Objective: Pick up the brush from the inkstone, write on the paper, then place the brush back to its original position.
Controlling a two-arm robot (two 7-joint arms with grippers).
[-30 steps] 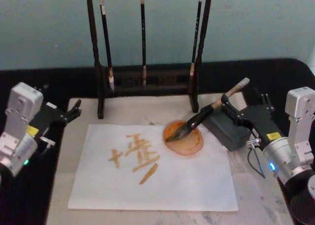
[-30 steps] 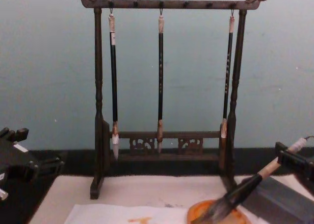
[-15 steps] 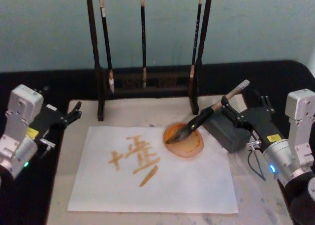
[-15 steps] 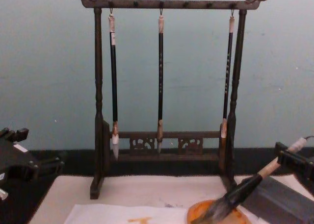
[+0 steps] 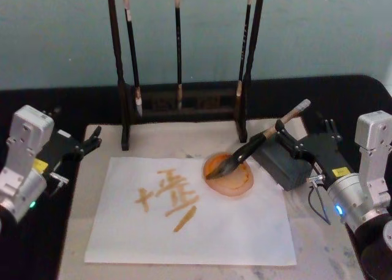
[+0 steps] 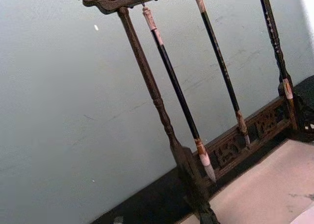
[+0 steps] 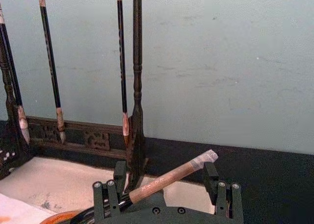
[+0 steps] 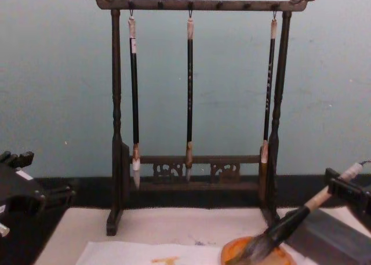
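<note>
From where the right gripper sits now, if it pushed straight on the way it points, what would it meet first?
The brush itself: its pale handle lies between the open fingers of the right gripper, which points toward the rack. Beyond that, the dark block and the rack's right post look next, though depth is unclear.

Both arms look alike: a boxy light-grey wrist housing, a silver cylindrical joint with a small glowing light, green on the left and blue on the right, a yellow sticker, and a black tool, left tool (image 5: 92, 137), right tool (image 5: 288, 135). A thin cable loops beside the right wrist.
</note>
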